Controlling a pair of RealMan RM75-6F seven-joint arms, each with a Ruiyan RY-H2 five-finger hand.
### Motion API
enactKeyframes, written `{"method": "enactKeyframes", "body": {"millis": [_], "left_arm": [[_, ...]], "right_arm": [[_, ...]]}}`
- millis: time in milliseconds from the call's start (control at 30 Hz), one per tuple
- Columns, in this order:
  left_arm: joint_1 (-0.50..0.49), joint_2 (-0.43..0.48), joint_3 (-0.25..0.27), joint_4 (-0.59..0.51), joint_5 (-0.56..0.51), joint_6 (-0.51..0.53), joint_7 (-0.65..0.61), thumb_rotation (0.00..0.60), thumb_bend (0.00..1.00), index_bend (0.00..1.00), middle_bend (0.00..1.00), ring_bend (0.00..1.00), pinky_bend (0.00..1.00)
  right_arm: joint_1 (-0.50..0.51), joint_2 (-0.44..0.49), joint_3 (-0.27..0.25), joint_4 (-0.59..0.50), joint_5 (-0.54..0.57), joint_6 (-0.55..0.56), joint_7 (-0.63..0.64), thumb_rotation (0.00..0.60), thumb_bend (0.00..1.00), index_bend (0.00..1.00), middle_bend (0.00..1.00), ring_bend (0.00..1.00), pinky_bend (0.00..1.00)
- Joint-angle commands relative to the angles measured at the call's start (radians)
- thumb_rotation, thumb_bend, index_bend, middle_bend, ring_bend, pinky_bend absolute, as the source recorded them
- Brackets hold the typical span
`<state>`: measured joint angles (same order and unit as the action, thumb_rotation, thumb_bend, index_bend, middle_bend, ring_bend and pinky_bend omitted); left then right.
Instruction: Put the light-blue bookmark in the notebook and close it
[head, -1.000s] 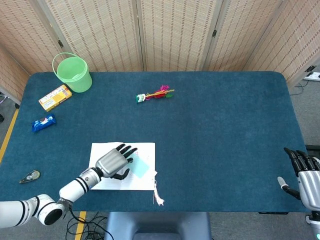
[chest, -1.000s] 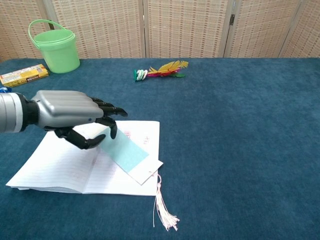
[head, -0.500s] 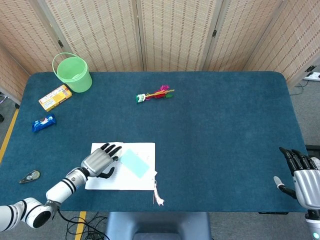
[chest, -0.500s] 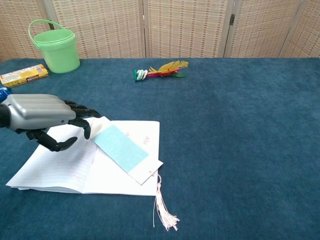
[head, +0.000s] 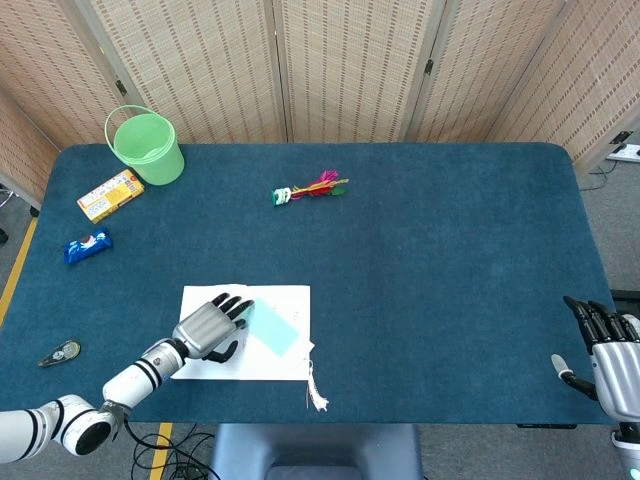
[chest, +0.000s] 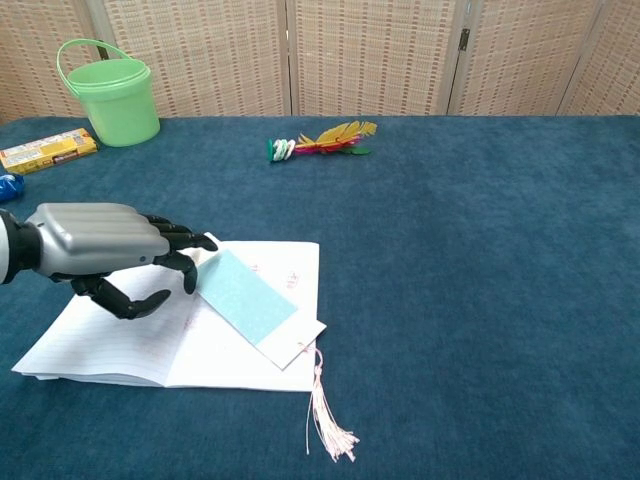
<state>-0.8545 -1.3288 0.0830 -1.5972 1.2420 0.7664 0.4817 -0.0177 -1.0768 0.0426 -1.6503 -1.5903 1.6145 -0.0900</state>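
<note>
Light-blue bookmark lies diagonally on open notebook near table's front-left edge, tassel hanging off toward the front. Left hand open, empty, just left of it, fingertips possibly touching. Right hand far off, open.

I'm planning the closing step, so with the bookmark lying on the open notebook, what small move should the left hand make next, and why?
Probably nudge the bookmark's upper end rightward to straighten it on the page. The light-blue bookmark lies diagonally on the open notebook, and the left hand hovers over the left page, holding nothing.
</note>
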Motion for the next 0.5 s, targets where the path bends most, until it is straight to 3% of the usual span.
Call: {"method": "enactKeyframes", "body": {"millis": [33,500], "left_arm": [[-0.004,-0.006,-0.009,0.008,-0.015,-0.009,0.004,0.214,0.62,0.29,0.0,0.0,0.13],[-0.042,-0.061,-0.063,0.062,-0.072,-0.036,0.021,0.214,0.62,0.28,0.0,0.0,0.13]], "right_arm": [[0.0,0.0,0.0,0.0,0.0,0.0,0.0,0.6,0.19,0.13,0.2,0.15,0.24],[-0.005,0.003,0.0,0.001,0.005,0.002,0.001,0.6,0.19,0.13,0.2,0.15,0.24]]}}
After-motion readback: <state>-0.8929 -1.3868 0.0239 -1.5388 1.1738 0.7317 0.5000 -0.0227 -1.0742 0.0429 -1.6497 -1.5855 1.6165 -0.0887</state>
